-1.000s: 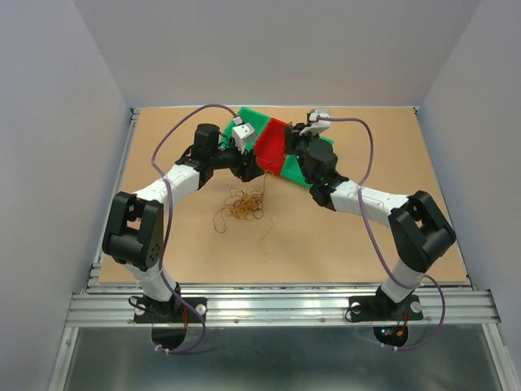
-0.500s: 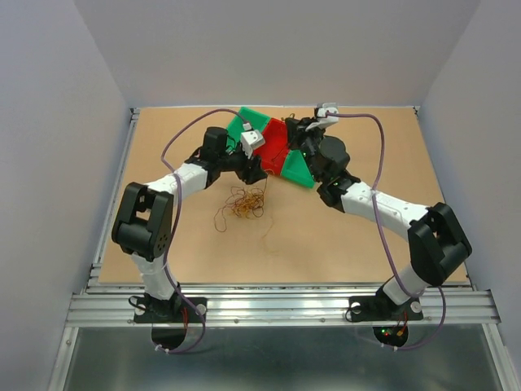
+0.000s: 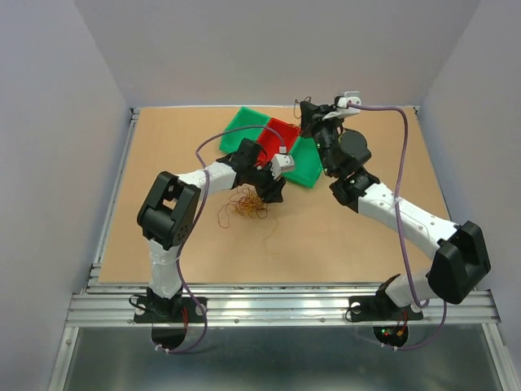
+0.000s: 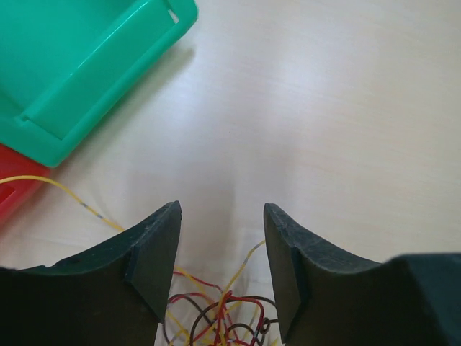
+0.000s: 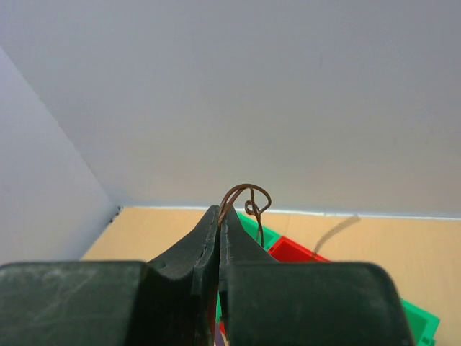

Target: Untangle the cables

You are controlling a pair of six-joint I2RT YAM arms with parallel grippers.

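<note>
The cables (image 3: 244,204) lie as a small clump of thin orange-yellow, red and dark strands on the tan table. My left gripper (image 3: 271,186) is open right at the clump's right side. In the left wrist view the clump (image 4: 223,317) lies between the bases of my open fingers (image 4: 155,249), with my left gripper (image 4: 222,210) empty. My right gripper (image 3: 306,112) is raised over the bins near the back. In the right wrist view my right gripper (image 5: 219,213) is shut on a dark brown wire strand (image 5: 250,196) that loops above the tips.
A green bin (image 3: 242,130), a red bin (image 3: 278,135) and another green bin (image 3: 306,165) stand together behind the clump. The green bin (image 4: 86,65) and red bin (image 4: 9,196) also show in the left wrist view. The walls enclose the table.
My left gripper has swung right and down from the bins to the clump's right side. My right gripper has moved up and back to the right, still shut.
</note>
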